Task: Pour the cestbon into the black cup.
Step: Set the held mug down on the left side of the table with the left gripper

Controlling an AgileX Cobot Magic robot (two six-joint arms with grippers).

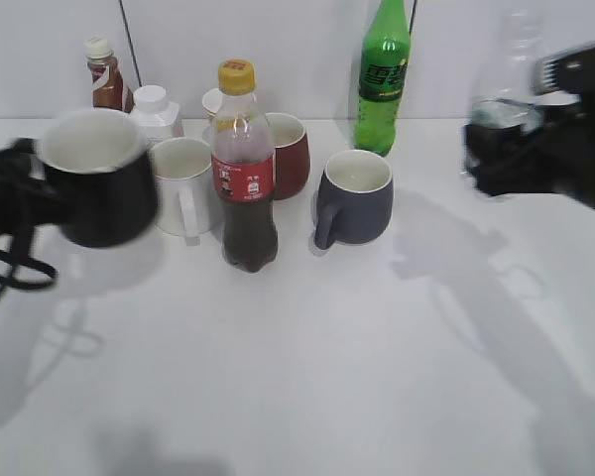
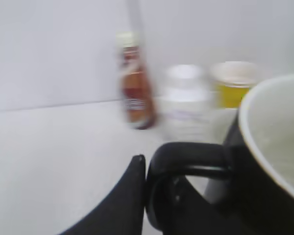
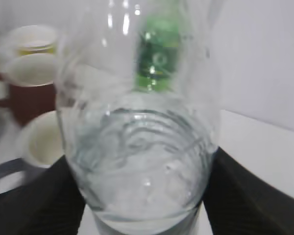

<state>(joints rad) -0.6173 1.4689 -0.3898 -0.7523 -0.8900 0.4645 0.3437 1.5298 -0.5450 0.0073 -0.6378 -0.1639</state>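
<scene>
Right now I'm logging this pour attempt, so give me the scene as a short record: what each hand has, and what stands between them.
left hand: shut on the black cup's handle
black cup: lifted, upright, at left
right hand: shut on the cestbon
cestbon: lifted, upright, at right, some water inside
pour: over; bottle and cup far apart
between them: cola bottle, white mug, red mug, blue-grey mug, green soda bottle
</scene>
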